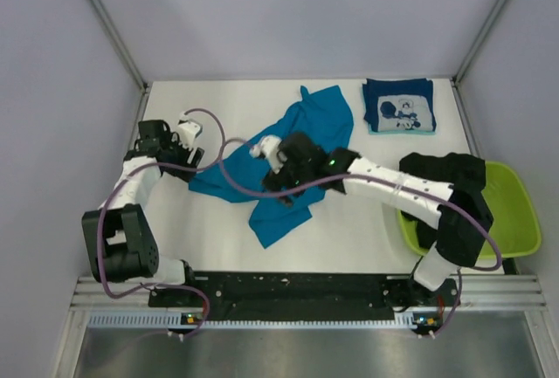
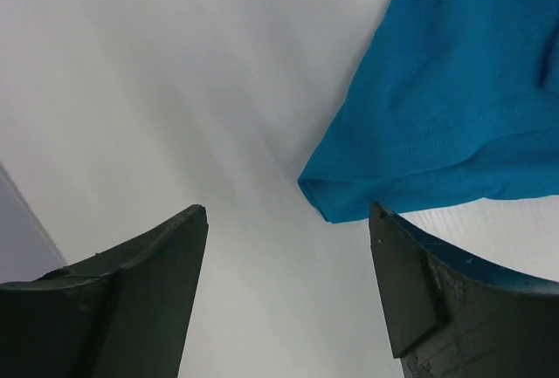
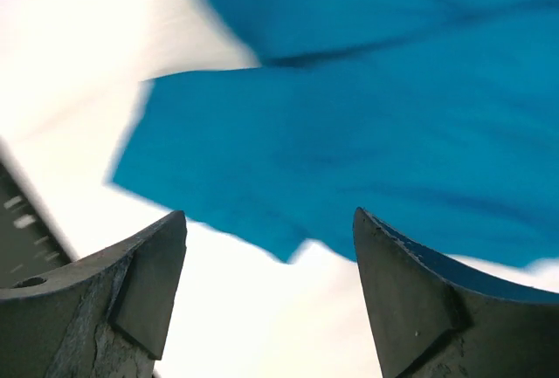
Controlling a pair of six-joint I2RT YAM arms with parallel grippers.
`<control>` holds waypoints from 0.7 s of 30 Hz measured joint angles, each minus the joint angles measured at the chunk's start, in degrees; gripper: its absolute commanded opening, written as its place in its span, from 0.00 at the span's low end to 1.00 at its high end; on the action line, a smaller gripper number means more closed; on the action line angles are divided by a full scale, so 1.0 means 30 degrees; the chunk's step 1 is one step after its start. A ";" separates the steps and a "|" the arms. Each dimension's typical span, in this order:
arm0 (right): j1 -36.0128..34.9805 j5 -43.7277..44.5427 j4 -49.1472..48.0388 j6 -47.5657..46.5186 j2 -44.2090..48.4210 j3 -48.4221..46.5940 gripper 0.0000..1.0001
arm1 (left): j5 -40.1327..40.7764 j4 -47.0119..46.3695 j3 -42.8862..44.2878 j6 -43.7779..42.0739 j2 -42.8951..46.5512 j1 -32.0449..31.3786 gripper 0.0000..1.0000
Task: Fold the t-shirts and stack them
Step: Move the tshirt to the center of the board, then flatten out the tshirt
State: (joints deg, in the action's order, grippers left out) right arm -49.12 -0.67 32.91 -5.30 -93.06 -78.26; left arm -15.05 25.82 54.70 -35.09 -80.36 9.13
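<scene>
The teal-blue t-shirt (image 1: 307,129) lies crumpled and spread across the middle of the table. My left gripper (image 1: 196,160) is open at its left edge. In the left wrist view a hemmed corner of the teal shirt (image 2: 437,90) lies just ahead of the open left gripper (image 2: 288,221), nothing between the fingers. My right gripper (image 1: 279,184) hovers open over the shirt's lower part. The right wrist view shows the teal cloth (image 3: 349,134) beyond the empty right gripper (image 3: 271,221). The navy printed t-shirt (image 1: 399,106) lies folded at the back right. The black t-shirt (image 1: 458,188) hangs over the basin's rim.
The lime-green basin (image 1: 517,212) stands at the right edge of the table, beside the right arm. A purple cable loops from the right arm across the teal shirt. Grey walls close in the table at the back and sides.
</scene>
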 measured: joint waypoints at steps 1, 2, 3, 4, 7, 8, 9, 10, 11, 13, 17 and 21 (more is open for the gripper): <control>-0.1457 -0.0364 -0.0321 -0.0036 0.0036 0.0415 0.77 | 0.0073 0.0087 0.0109 0.0044 -0.0393 0.0000 0.79; -0.2732 -0.0707 -0.0554 -0.0044 -0.0306 0.0605 0.77 | 0.0197 0.0255 0.0321 0.0175 -0.0918 0.0000 0.80; -0.3840 -0.0903 -0.0750 -0.0036 -0.0933 0.0612 0.77 | 0.0291 0.0408 0.0576 0.0284 -0.1370 0.0000 0.80; -0.4488 -0.0962 -0.0969 -0.0007 -0.1486 0.0612 0.77 | 0.0335 0.0495 0.0816 0.0401 -0.1719 0.0000 0.80; -0.5865 -0.0874 -0.1246 0.0248 -0.3854 0.0423 0.77 | 0.0313 0.0627 0.1129 0.0714 -0.1945 0.0000 0.81; -0.6047 -0.0801 -0.1297 0.0386 -0.4605 0.0372 0.75 | 0.0299 0.0619 0.1151 0.0743 -0.1872 0.0000 0.81; -0.6120 -0.0699 -0.1246 0.0525 -0.5180 0.0291 0.73 | 0.0313 0.0627 0.1166 0.0780 -0.1851 0.0000 0.81; -0.6164 -0.0517 -0.1224 0.0692 -0.5836 0.0175 0.70 | 0.0328 0.0648 0.1166 0.0794 -0.1800 0.0000 0.81; -0.6156 -0.0226 -0.1260 0.0831 -0.6375 0.0095 0.57 | 0.0335 0.0692 0.1166 0.0801 -0.1756 0.0000 0.81; -0.6156 0.0503 -0.1231 0.1115 -0.7002 -0.0408 0.31 | 0.0372 0.0809 0.1166 0.0801 -0.1596 0.0000 0.81; -0.6164 0.1457 -0.1384 0.2018 -0.7570 -0.1042 0.00 | 0.0299 0.1005 0.1166 0.0801 -0.0998 0.0000 0.81; -0.6164 0.2987 -0.1472 0.2543 -0.7155 -0.0481 0.00 | -0.0117 0.1290 0.1180 0.0816 -0.0109 -0.0095 0.80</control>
State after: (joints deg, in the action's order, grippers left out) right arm -67.61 8.29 28.49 2.33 -114.52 -79.70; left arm -15.40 29.69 58.24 -32.64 -80.68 8.84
